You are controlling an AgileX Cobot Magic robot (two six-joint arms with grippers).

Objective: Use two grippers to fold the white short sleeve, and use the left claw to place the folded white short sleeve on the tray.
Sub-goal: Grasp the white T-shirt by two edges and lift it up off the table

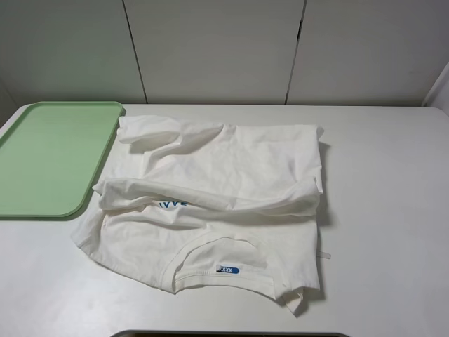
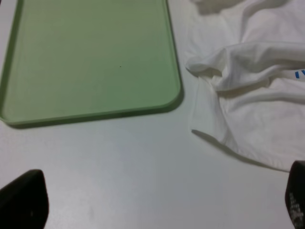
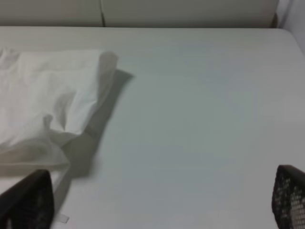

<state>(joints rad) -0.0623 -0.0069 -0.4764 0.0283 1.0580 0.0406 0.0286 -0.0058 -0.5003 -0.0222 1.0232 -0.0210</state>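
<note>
The white short sleeve (image 1: 210, 203) lies crumpled and partly folded over itself in the middle of the white table, its collar and blue neck label (image 1: 228, 269) toward the front. The pale green tray (image 1: 49, 158) sits at the far left with nothing on it, its right rim touching the shirt's edge. Neither arm shows in the high view. In the left wrist view the left claw (image 2: 159, 205) hangs open over bare table, near the tray's corner (image 2: 167, 102) and the shirt's edge (image 2: 248, 133). The right gripper (image 3: 159, 202) is open above bare table, beside the shirt's right side (image 3: 52, 100).
Pale wall panels (image 1: 210, 49) close off the back of the table. A small white tape strip (image 1: 324, 254) lies by the shirt's right edge. A dark rim (image 1: 231, 334) shows at the front edge. Bare table (image 1: 386, 210) stretches to the right of the shirt.
</note>
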